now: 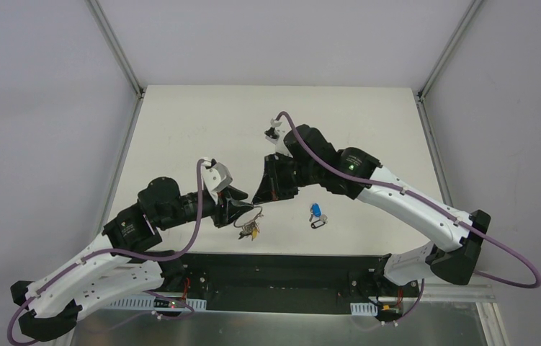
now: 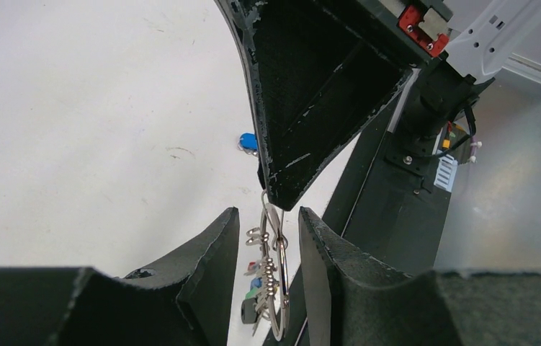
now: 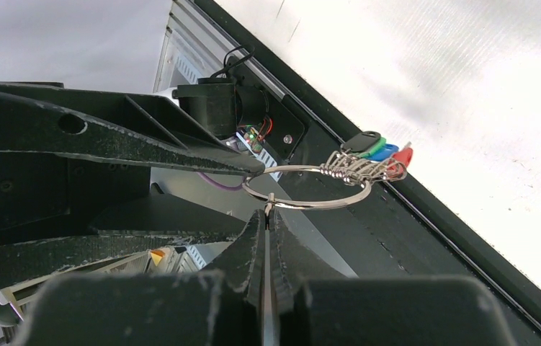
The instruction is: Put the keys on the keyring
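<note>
Two loose keys lie on the table (image 1: 202,130), to the R of both claws: a blue-capped key (image 1: 315,210) and, just beside it twd the near edge, a black-headed key (image 1: 318,222). They're touching or v. close, can't tell which. From the left wrist cam only the blue cap shows, partly hidden behind the other arm's finger. The keyring (image 3: 310,208) is off the table, held up btwn the two claws near the table's front edge, where a black bar (image 1: 282,263) runs along. Right claw (image 3: 267,216): fingers pressed tight together, pinching the near rim of the keyring at their very tips. Left claw (image 2: 269,220): fingers a narrow gap apart w/ the keyring edge-on btwn them. In the right wrist cam the tip of one left finger (image 3: 235,164) meets the ring's rim, but can't tell if that claw actually grips it. A bunch of other keys (image 3: 372,153) hangs on the keyring on the side away from the claws, w/ dark, green, blue & red caps, each on a small wire loop, loops packed side by side. In the top view the bunch dangles just below the left claw, apart from the two loose keys. Both arms reach inward, claws tip to tip near the table's front centre.
</note>
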